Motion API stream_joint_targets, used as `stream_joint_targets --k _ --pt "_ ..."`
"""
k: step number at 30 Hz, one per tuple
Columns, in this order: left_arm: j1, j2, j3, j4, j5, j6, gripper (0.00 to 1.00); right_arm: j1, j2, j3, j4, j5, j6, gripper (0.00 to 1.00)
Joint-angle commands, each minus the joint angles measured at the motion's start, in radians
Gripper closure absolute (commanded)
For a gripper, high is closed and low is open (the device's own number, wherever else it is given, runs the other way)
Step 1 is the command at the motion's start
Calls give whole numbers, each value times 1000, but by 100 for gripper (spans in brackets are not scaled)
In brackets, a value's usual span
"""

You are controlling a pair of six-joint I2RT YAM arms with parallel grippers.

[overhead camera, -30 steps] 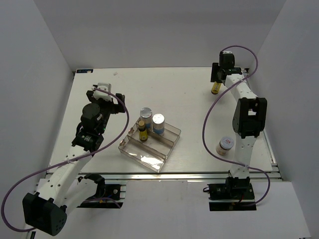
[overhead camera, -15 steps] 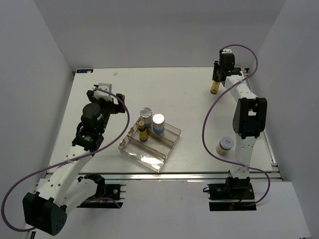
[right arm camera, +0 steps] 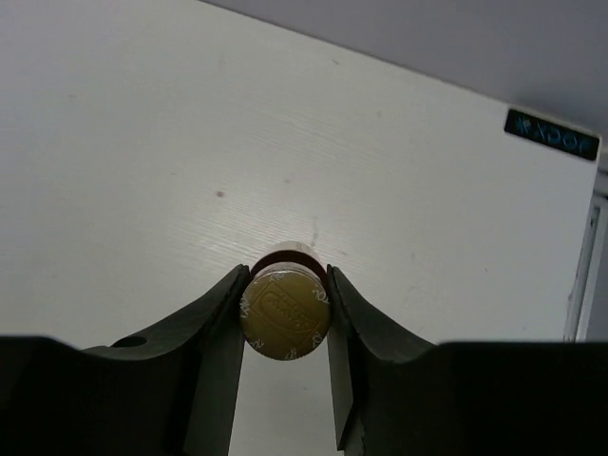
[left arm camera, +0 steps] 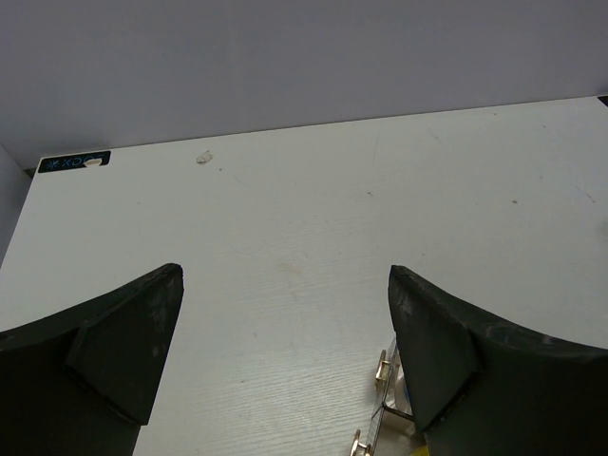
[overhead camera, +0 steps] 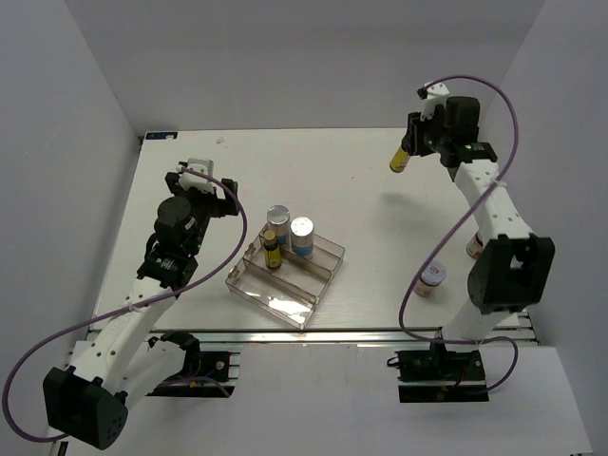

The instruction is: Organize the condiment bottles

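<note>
Left end effector point(left arm camera: 285, 285) hangs wide open and empty, the clear tray point(overhead camera: 328, 255) sits mid-worktop, and the right end effector point(right arm camera: 285, 277) clamps a slim yellow bottle point(overhead camera: 400, 160), tilted, aloft far right, the tray leftward and nearer.

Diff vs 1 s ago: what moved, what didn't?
The right hand, shut on the yellow bottle, lifted it off the table at far right and tilted it. Its arm swung outward, uncovering a second pinkish jar. Left hand, tray and its three bottles stayed put.
</note>
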Motion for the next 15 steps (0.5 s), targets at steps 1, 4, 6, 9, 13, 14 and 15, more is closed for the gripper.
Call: stream_joint_targets --k 1,4,6,9,13,14,15 --pt "5 -20 2 2 9 1 2 -3 -180 -23 5 -305 -106 100" --pt "5 -21 2 2 12 0 2 12 -252 -37 -140 -534 -214 100" --pt "5 -23 0 2 13 0 2 40 -293 -40 -232 -605 -310 100" --pt "5 -26 0 2 16 -2 2 119 -365 -107 -337 -675 -376 100" --pt "5 -26 0 2 12 0 2 317 -447 -239 -334 -611 -386 100" --pt "5 -26 0 2 12 -2 2 351 -456 -282 -311 -597 -375 100" --pt "5 -27 0 2 10 -2 2 375 -467 -298 -302 -590 -363 100"
